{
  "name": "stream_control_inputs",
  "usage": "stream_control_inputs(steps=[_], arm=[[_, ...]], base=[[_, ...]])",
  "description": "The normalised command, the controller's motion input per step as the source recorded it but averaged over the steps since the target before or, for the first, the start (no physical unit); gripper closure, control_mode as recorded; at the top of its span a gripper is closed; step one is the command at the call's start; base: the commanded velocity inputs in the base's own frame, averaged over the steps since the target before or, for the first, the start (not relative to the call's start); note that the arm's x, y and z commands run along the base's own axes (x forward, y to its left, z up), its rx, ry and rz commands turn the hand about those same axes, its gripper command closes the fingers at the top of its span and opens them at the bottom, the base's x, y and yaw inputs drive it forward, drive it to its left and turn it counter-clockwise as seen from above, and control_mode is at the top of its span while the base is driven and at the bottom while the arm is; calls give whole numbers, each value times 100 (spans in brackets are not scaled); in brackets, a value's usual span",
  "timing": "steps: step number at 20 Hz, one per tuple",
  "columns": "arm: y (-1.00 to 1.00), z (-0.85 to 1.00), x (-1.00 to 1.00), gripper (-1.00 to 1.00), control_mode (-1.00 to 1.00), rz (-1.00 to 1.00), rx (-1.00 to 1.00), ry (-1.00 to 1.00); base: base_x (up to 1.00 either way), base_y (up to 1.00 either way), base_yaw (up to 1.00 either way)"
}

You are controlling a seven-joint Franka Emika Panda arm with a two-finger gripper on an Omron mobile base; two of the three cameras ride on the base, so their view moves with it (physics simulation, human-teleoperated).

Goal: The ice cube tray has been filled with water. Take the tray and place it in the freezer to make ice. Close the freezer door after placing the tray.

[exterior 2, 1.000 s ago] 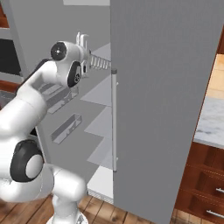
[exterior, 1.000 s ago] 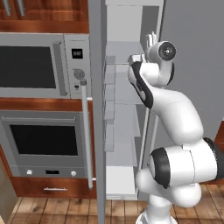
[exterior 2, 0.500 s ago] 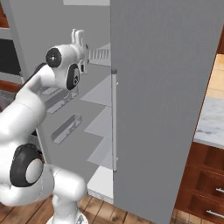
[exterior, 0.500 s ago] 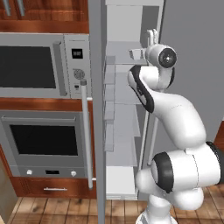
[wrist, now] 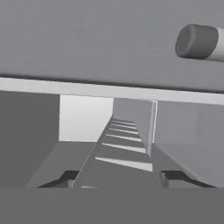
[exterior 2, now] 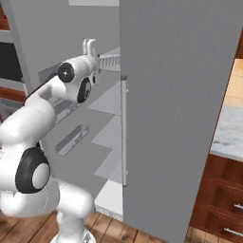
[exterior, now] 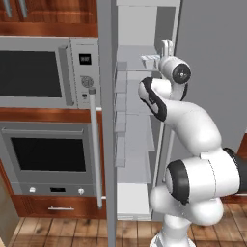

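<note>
My gripper point(exterior: 165, 47) point(exterior 2: 90, 46) is shut on the ice cube tray point(exterior: 150, 59) point(exterior 2: 110, 60) and holds it about level, high in the open freezer point(exterior: 140, 120) at the height of an upper white shelf. From the hand, the tray point(wrist: 120, 146) runs away between my two dark fingertips point(wrist: 64, 177) as a row of pale cells. The water in the cells is too faint to make out. The freezer door point(exterior: 107, 144) stands swung open, edge-on, with its long bar handle point(exterior: 94, 144) toward the ovens. Its inner side with clear bins point(exterior 2: 71, 140) faces the arm.
The wider grey fridge door point(exterior 2: 180, 118) is closed at the right, its bar handle point(exterior 2: 124, 128) close beside the arm. A steel microwave point(exterior: 38, 72) and wall oven point(exterior: 48, 154) sit left of the open door. White shelves point(exterior 2: 111, 130) fill the compartment below the tray.
The hand has shifted only slightly, with the wrist a little lower. The tray stays gripped at the upper shelf height.
</note>
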Motion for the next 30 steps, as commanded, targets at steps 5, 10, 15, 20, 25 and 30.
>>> stream_control_inputs(steps=[5,10,15,20,25,30], arm=[[0,1,71,100,-100,0,3,28],[0,-25,84,100,-100,2,0,21],[8,-79,78,100,-100,0,-7,21],[8,-92,87,100,-100,0,-11,30],[-3,56,6,-100,-100,0,1,34],[0,-8,-65,-100,-100,1,0,11]], base=[[0,0,0],[0,0,0],[0,0,0],[0,0,0],[0,0,0],[0,0,0]])
